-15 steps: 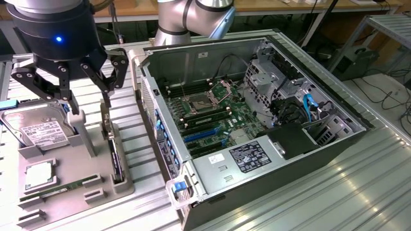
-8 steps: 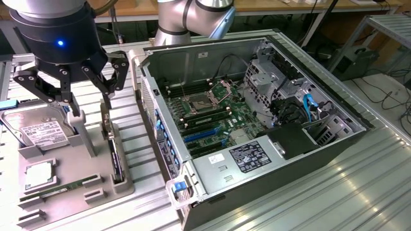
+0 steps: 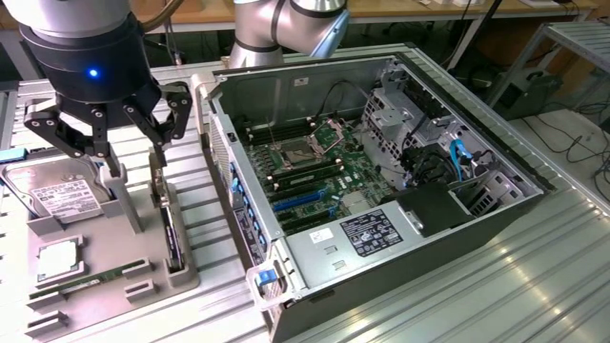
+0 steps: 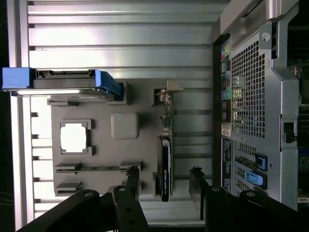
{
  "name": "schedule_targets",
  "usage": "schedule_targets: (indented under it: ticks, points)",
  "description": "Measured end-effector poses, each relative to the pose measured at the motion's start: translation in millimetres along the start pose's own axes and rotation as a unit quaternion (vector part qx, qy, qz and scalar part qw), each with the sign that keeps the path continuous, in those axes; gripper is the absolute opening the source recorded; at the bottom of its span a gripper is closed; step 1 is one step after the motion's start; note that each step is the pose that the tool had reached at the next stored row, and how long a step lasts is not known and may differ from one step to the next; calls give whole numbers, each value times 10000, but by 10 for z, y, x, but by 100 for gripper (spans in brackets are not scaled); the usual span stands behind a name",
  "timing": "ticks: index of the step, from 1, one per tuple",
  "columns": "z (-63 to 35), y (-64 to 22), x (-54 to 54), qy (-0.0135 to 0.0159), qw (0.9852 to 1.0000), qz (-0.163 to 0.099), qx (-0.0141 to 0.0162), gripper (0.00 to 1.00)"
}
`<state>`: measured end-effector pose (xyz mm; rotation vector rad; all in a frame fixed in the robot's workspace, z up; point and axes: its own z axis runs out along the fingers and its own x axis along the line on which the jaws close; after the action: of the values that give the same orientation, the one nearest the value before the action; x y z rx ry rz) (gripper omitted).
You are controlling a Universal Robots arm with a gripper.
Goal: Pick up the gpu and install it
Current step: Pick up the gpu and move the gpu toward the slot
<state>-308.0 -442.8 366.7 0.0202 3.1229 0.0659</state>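
Gpu [image 3: 171, 232] [image 4: 165, 159] stands on edge in the grey holder tray [image 3: 105, 275], on the side nearest the open computer case [image 3: 381, 164], with the hand [image 3: 133, 161] [image 4: 164, 181] pointing straight down above it, fingers spread and empty, all on the slatted metal desk [image 3: 476, 286].

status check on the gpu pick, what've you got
Gripper open, hovering over the tray. gpu on edge in its slot, lined up between the fingers, not gripped. Nothing seen blocking it.

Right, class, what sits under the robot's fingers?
The gpu, on edge in the grey tray. The open fingers hover either side above it. Its fan face, edge-on, is hidden.
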Motion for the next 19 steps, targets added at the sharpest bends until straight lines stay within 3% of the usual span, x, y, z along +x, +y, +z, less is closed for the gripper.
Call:
schedule_targets:
  ticks: [19]
  points:
    - [143, -9, 2, 1, 10000, -27, 0, 54]
